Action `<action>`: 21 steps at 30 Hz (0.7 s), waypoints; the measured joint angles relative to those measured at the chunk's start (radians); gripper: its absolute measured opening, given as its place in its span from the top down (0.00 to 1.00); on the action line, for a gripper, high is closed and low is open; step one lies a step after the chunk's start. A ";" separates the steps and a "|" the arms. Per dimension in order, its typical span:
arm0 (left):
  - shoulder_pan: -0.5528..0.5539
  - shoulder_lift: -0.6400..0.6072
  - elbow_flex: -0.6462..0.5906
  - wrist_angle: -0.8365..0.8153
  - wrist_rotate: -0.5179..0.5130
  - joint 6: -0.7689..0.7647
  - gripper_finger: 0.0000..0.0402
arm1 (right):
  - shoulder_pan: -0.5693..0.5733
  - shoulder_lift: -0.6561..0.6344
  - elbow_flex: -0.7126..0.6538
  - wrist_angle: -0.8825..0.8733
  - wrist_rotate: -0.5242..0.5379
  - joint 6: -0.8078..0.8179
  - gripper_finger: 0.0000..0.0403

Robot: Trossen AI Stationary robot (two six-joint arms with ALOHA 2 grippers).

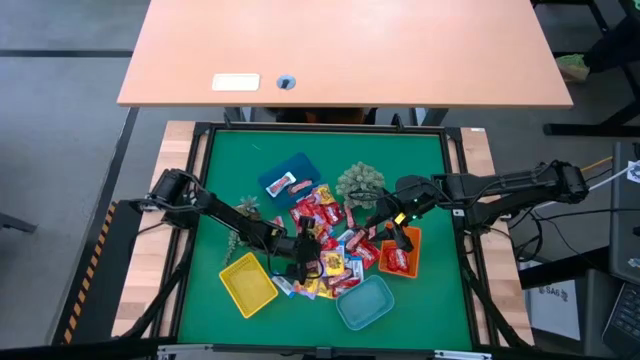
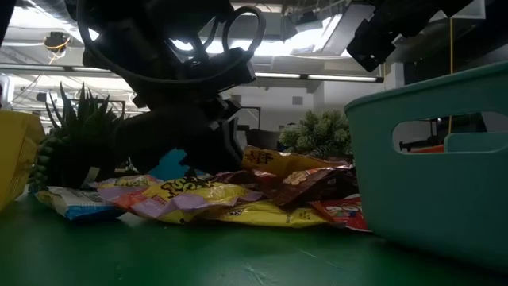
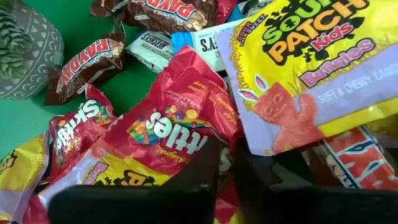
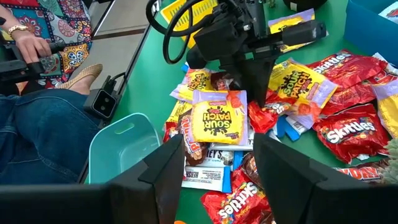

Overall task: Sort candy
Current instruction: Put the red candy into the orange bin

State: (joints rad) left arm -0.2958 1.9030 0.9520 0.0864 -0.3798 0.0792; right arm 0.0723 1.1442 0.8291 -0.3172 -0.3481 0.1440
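The candy [image 1: 330,235] lies heaped in shiny wrappers at the middle of the green mat. My left gripper [image 1: 305,252] reaches down into the pile's near left side, and its fingers [image 3: 186,186] are shut on a red Skittles packet [image 3: 165,127]. A yellow Sour Patch packet [image 3: 298,74] lies over that packet's side. My right gripper [image 4: 227,180] hangs open above the pile's right side [image 1: 392,226] and touches nothing. My left gripper pinches the red Skittles packet by its crinkled edge [image 3: 216,140] between its two fingers. The fingers slant down from the table's left. The rest of the packet lies on the pile, partly under the yellow Sour Patch packet.
Four trays ring the pile: blue [image 1: 300,165] at the far side with two candies, yellow [image 1: 247,283] near left, teal [image 1: 365,302] near, orange [image 1: 412,235] right with red candy. Two green plants [image 1: 360,183] [image 1: 245,210] stand beside it. A person [image 4: 37,137] sits off the table.
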 joint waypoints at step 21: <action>0.014 -0.098 -0.001 0.039 -0.072 -0.071 1.00 | 0.000 0.000 0.000 0.005 0.000 -0.006 0.52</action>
State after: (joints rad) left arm -0.2822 1.8051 0.9508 0.1251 -0.4513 0.0081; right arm 0.0720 1.1442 0.8291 -0.3126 -0.3481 0.1375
